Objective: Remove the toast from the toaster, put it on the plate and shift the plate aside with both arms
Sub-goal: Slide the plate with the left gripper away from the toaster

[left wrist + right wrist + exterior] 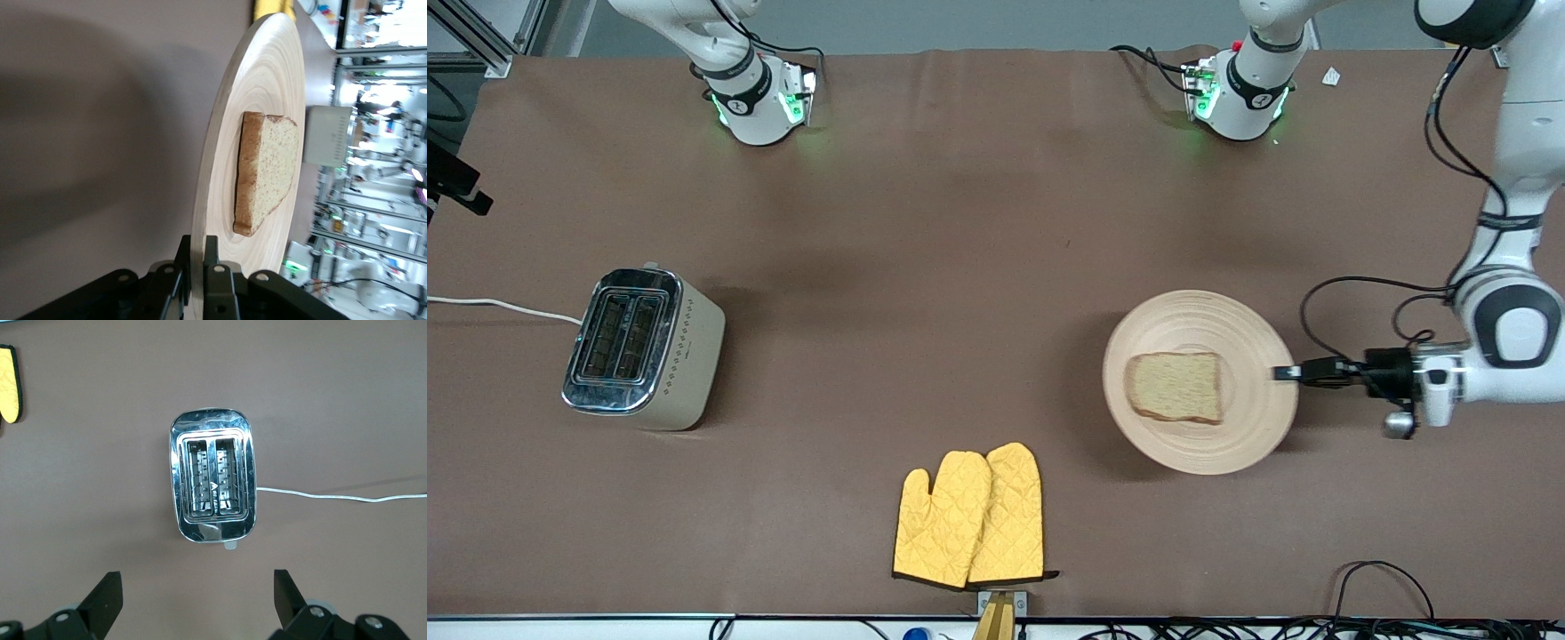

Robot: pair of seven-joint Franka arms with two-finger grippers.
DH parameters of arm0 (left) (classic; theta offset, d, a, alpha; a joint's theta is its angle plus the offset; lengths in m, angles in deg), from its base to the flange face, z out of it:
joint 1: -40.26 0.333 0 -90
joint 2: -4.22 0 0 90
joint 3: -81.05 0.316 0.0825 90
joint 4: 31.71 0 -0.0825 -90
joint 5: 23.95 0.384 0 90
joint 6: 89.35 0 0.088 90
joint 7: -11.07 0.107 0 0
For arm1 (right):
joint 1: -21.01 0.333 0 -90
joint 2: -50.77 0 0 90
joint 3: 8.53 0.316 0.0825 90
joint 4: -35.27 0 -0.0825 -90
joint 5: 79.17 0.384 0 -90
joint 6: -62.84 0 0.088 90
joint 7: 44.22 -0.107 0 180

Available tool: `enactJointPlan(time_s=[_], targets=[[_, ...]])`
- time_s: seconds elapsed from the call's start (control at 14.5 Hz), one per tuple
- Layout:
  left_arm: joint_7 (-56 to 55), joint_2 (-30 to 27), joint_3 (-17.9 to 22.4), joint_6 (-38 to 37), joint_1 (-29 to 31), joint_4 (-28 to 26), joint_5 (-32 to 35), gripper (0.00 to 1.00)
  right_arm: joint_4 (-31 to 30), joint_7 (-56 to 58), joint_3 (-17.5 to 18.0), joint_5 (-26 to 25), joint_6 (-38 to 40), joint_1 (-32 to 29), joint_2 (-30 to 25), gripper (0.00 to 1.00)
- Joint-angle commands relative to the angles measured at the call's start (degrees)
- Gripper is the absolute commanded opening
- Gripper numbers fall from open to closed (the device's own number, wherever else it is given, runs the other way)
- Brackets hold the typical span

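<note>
The oven mitts (969, 518) lie nearest the front camera. Farther back, toward the left arm's end, the toast (1175, 386) rests flat on the plate (1232, 453). The left gripper (1286, 372) pinches the plate's rim, jaws clamped tight. The plate looks stiff and light, its rim the natural hold; the loose toast could slide if it tips. The right gripper (197, 600) hangs wide open above the empty toaster (645, 348), partly in the front view.

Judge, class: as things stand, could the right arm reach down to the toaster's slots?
Probably yes. The right gripper hangs open directly over the toaster, with both slots empty and nothing between them. The left gripper is far off, shut on the plate rim.
</note>
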Motion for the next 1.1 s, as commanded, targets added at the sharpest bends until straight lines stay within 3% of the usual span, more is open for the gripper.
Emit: enactJointPlan(time_s=[0.0, 0.28, 0.62, 0.69, 0.76, 0.83, 0.89, 1.03], targets=[[0.93, 3.30, -0.66, -1.51, 4.47, 3.65, 3.04, 0.00, 3.54, -0.21, 0.85, -0.14, 1.49, -1.48, 2.48, 1.00], [5.49, 7.09, 0.21, 3.49, 7.56, 4.97, 3.30, 0.01, 3.63, -0.47, 4.62, -0.22, 1.49, -3.86, 2.49, 1.00], [7.88, 9.56, 1.54, 7.02, 7.56, 4.97, 3.13, 0.03, 3.01, -1.26, 4.98, 0.12, 7.28, -3.42, 2.48, 1.00], [7.53, 9.82, 1.54, 7.11, 7.56, 4.97, 3.13, 0.16, 3.01, -1.43, 5.42, 0.39, 7.29, -3.42, 2.48, 1.00], [7.36, 9.82, 1.54, 7.37, 7.56, 4.97, 3.04, 0.39, 3.01, -1.44, 6.03, 0.39, 7.38, -3.68, 2.48, 1.00], [7.35, 9.82, 1.54, 7.37, 7.56, 4.97, 3.04, 0.92, 2.93, -1.26, 6.39, 0.39, 7.90, -3.77, 2.48, 1.00], [7.35, 9.30, 1.54, 7.37, 7.56, 4.97, 3.13, 1.00, 3.01, -0.65, 6.82, 0.39, 8.34, -3.77, 2.48, 1.00], [7.27, 7.02, 1.54, 7.37, 7.21, 5.15, 4.26, 1.00, 3.01, -0.65, 7.71, 0.39, 8.34, -3.77, 2.48, 1.00]])
